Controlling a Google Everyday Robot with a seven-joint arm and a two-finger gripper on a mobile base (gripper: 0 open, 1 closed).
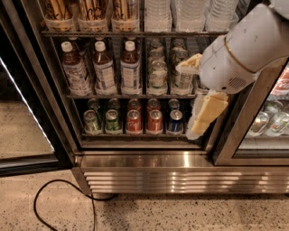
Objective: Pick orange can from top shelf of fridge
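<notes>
**Gripper low right, orange can low centre**

A black cable (pixel 58 181) loops on the floor before the fridge (pixel 180 173). The gripper (pixel 195 94) hangs before the fridge's right side, level with its middle racks. Its fingers are spread with nothing between them. The orange can (pixel 92 10) stands near the fridge's middle on the bottom rack, among like cans. Bottles (pixel 104 67) fill the rack above.

claw (pixel 188 100) | spread wide | before fridge (pixel 180 167) right side, below top shelf (pixel 113 34)
</notes>
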